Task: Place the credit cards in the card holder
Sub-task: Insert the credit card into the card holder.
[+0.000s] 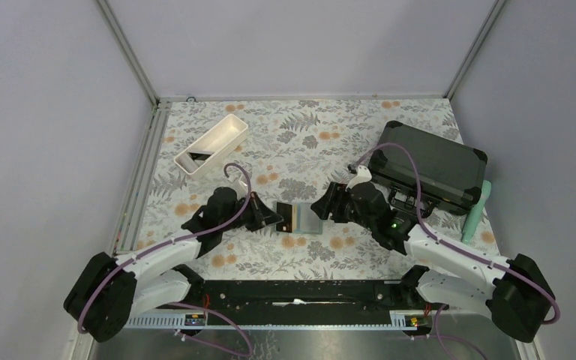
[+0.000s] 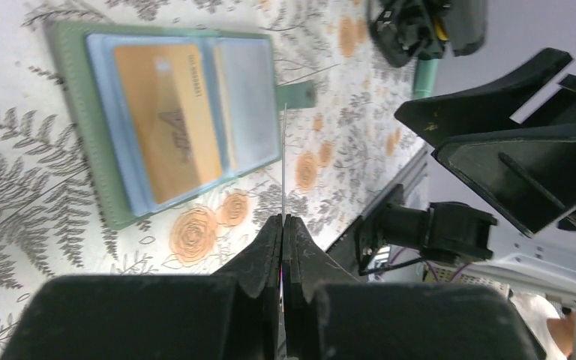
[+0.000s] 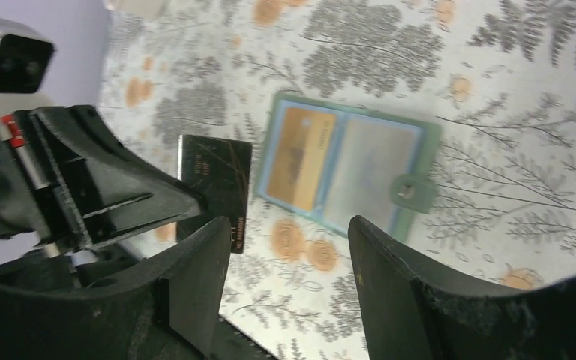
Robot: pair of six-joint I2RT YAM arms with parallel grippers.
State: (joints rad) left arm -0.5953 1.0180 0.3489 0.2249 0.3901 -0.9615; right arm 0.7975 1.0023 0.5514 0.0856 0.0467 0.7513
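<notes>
The sage-green card holder (image 1: 313, 222) lies open on the floral table between my grippers. A gold-orange card (image 2: 165, 120) sits in its left pale blue pocket; the right pocket (image 2: 247, 105) looks empty. My left gripper (image 1: 276, 219) is shut on a dark credit card (image 3: 214, 180), held over the left half of the holder. In the left wrist view the card shows edge-on as a thin line (image 2: 283, 165) above the closed fingertips. My right gripper (image 3: 289, 229) is open and empty, hovering over the holder's (image 3: 416, 131) right edge.
A large black hard case (image 1: 431, 165) stands at the back right, with a teal-green oblong object (image 1: 476, 211) beside it. A white oblong tray (image 1: 211, 144) lies at the back left with something dark inside. The table's near edge runs well below the holder.
</notes>
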